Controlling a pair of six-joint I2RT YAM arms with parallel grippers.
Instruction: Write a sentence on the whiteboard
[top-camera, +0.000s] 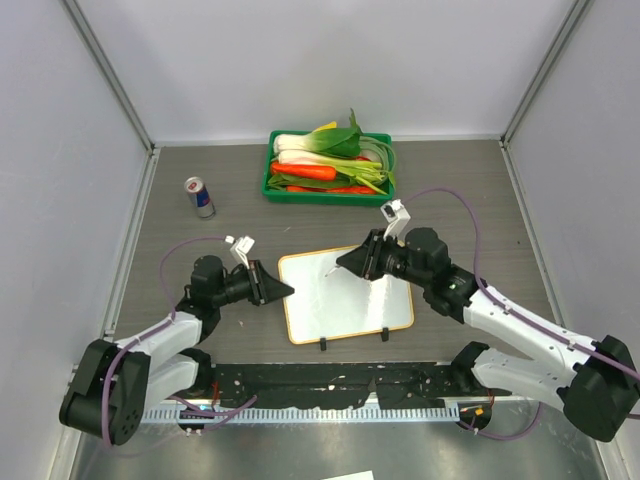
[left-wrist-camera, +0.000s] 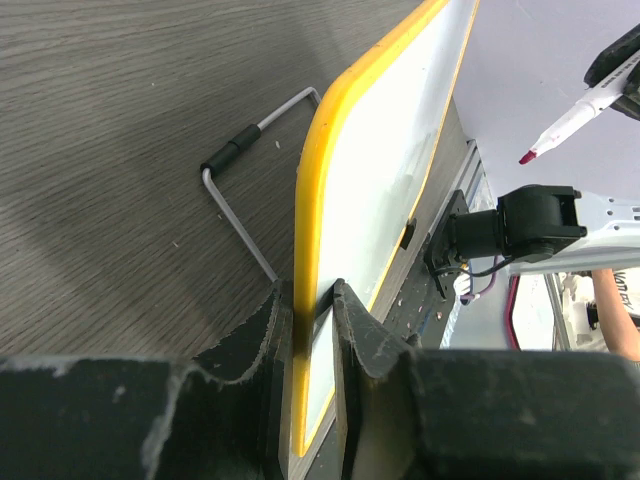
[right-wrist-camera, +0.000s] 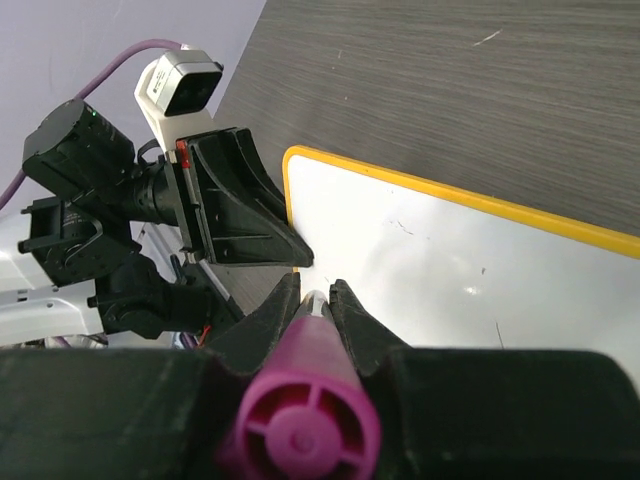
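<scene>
The whiteboard (top-camera: 345, 300) lies on the table (top-camera: 200, 170) between the two arms. The left gripper (top-camera: 286, 290) is clamped on its left rim, probably so that it does not slide under the pen. The right gripper (right-wrist-camera: 312, 292) is closed firmly on a purple marker (left-wrist-camera: 568, 122), whose tip is over the board. No sentence is written yet.

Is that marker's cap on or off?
Off. The marker in the right gripper shows its bare reddish tip in the left wrist view.
</scene>
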